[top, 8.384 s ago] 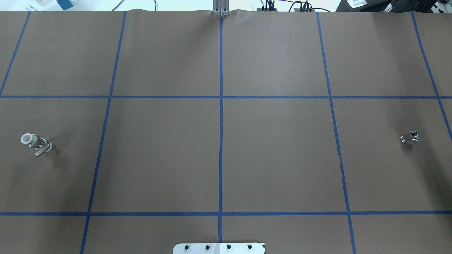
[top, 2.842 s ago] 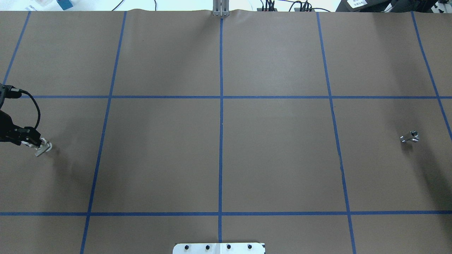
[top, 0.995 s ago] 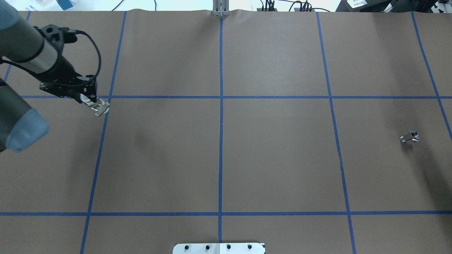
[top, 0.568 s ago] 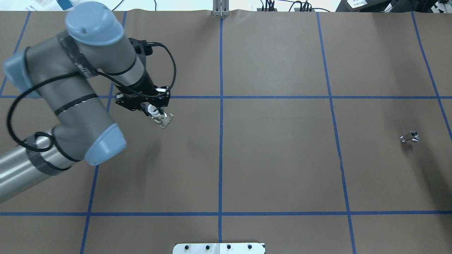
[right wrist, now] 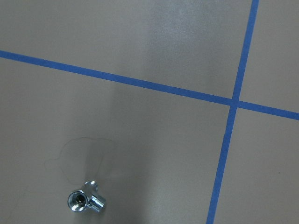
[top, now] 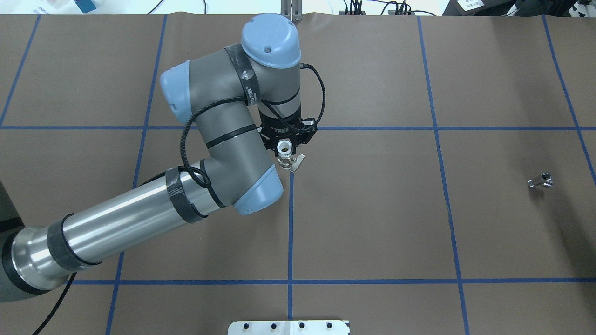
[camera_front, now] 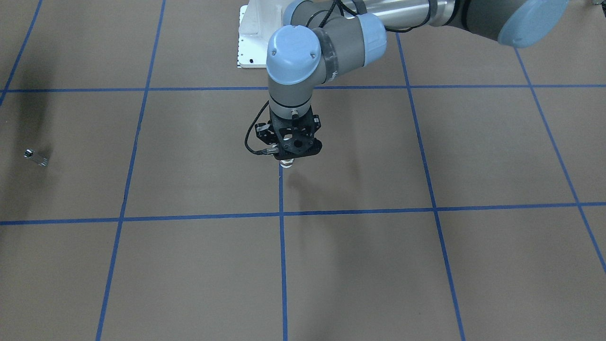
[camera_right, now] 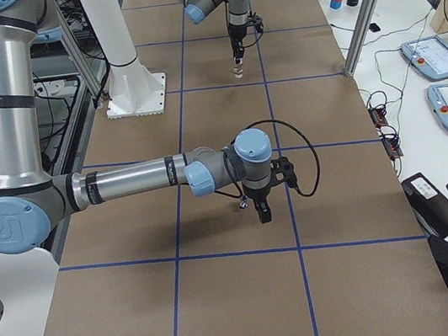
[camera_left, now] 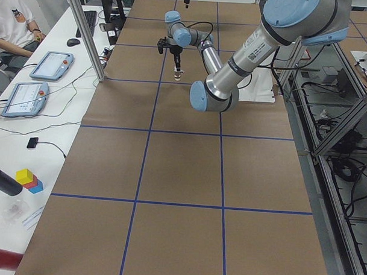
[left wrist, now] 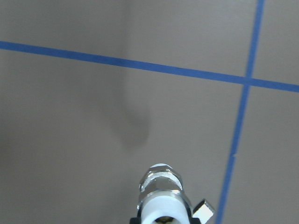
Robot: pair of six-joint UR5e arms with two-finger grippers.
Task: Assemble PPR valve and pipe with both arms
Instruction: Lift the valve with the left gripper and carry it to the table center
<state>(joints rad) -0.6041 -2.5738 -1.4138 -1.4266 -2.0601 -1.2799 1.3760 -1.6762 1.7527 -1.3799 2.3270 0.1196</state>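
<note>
Overhead: I see the left gripper (top: 284,150) clamped on the PPR valve (top: 289,161), held above the centre line (top: 290,223). The pipe (top: 540,180) lies far right on the table (top: 372,223). Right side view: the right gripper (camera_right: 260,206) is low; jaws, cannot tell.

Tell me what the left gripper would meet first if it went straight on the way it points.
Pointing down, the left gripper holds the PPR valve, whose lower end would likely meet the brown table paper first, near the blue tape line.
</note>
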